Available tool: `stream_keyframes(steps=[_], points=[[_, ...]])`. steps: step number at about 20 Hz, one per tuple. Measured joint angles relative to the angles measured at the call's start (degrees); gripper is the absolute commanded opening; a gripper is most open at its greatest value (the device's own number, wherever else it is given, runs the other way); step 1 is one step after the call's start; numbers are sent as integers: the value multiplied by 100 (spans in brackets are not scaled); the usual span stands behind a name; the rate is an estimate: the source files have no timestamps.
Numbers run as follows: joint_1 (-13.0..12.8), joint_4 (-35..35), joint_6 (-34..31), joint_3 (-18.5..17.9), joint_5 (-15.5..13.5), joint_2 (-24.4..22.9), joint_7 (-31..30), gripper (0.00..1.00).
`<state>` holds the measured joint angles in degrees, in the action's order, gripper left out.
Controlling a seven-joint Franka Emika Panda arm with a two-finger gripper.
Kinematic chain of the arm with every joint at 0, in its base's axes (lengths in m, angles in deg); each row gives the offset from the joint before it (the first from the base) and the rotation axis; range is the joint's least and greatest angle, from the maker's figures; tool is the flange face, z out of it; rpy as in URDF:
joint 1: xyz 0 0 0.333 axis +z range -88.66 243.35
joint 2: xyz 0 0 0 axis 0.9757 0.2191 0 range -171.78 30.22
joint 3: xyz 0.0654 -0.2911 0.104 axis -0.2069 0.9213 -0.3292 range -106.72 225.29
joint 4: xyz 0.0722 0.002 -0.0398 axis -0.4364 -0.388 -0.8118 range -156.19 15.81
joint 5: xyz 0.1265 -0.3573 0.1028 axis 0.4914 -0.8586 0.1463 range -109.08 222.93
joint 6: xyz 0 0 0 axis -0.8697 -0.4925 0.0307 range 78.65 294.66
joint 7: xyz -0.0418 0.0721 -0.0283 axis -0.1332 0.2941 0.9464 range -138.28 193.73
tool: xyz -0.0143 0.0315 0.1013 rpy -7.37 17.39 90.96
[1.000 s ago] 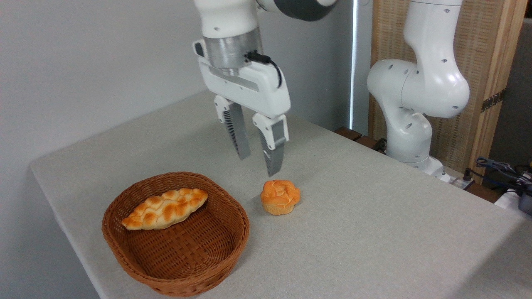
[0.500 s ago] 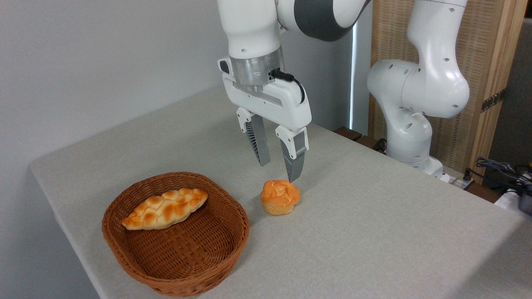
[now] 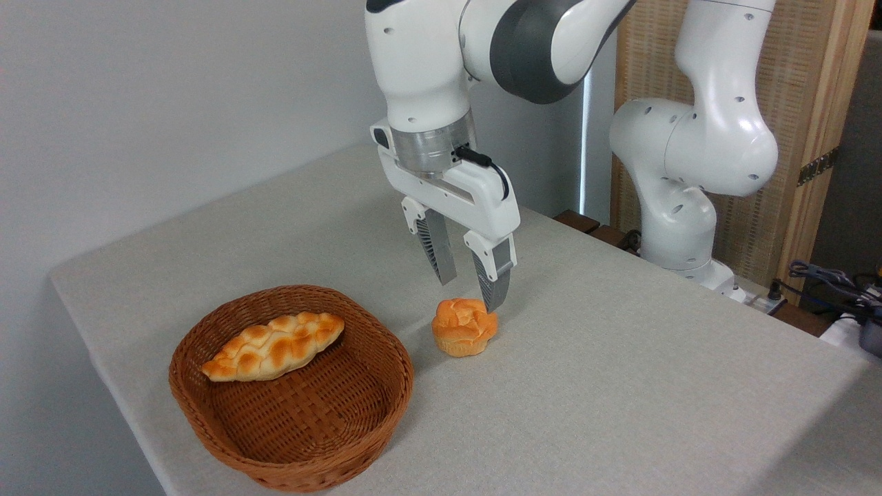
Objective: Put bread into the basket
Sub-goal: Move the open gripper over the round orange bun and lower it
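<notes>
The bread (image 3: 464,326), a small round orange-golden bun with a knotted top, sits on the grey tablecloth just right of the basket (image 3: 207,331). The basket is round, woven and reddish-brown. My gripper (image 3: 472,295) hangs open just above and slightly behind the bun, fingers pointing down, nothing between them. Its right fingertip (image 3: 495,300) is level with the bun's top edge; whether it touches I cannot tell.
A long braided golden loaf (image 3: 273,346) lies in the back half of the basket. The arm's white base (image 3: 682,227) stands at the table's right rear. Cables (image 3: 830,282) lie at the far right. The table edge (image 3: 103,358) runs close beside the basket on the left.
The gripper has moved right and come down, from high above the table between basket and bun to just over the bun. It stayed open. Bun, loaf and basket have not moved.
</notes>
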<state>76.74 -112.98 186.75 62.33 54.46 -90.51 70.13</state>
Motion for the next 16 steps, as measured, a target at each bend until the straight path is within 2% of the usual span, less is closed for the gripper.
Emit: stream_keyframes(steps=[16], points=[[-141,-361,308,62,-2,2,0,100]])
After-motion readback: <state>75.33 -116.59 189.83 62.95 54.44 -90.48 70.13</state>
